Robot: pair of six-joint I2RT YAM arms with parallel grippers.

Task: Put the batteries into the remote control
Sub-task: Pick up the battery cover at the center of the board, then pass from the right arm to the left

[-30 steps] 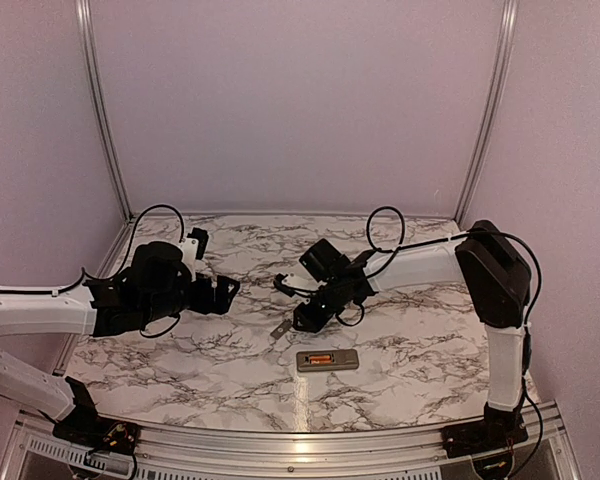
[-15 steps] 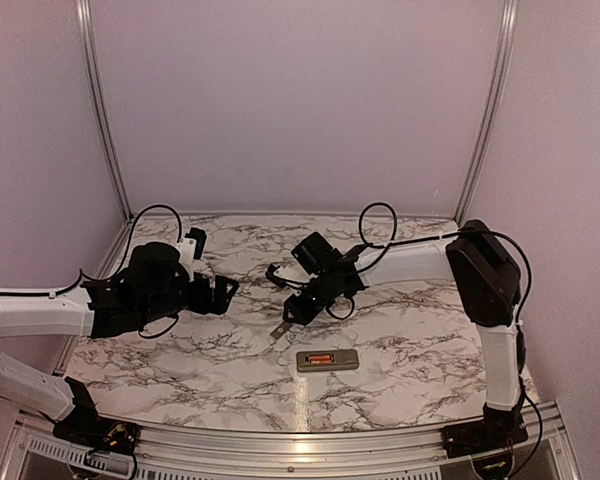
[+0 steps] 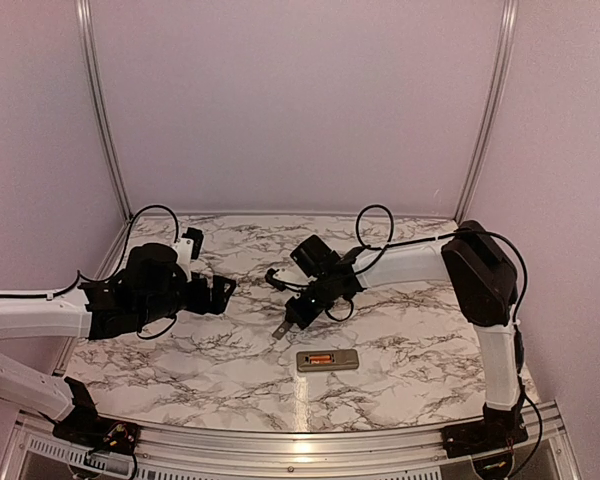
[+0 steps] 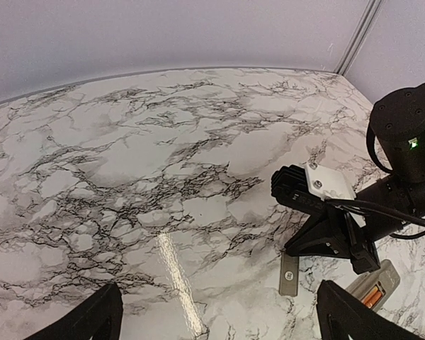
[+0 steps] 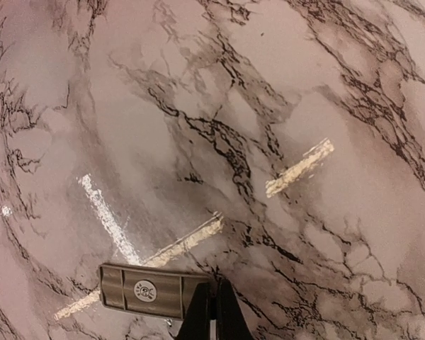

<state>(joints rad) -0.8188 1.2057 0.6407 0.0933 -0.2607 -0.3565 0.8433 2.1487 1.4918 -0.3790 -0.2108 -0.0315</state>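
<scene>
The remote control [image 3: 327,360] lies back-up near the table's front middle, with orange batteries [image 3: 321,359] in its open recess; I cannot tell how many. It also shows at the lower right edge of the left wrist view [image 4: 380,280], with the orange batteries [image 4: 370,297]. A loose grey cover plate [image 3: 280,328] lies flat to its upper left. My right gripper [image 3: 294,316] is shut, its tips [image 5: 214,312] down at the right end of the cover plate [image 5: 145,290]. My left gripper [image 3: 223,291] is open and empty, hovering to the left [image 4: 216,315].
The marble table [image 3: 410,330] has metal posts and pale walls at the back and sides. The right arm's wrist and cables [image 4: 404,142] hang over the table's middle, close to the plate [image 4: 288,275].
My right gripper has barely moved and is still at the cover plate's end. My left arm has barely moved. The remote has not moved.
</scene>
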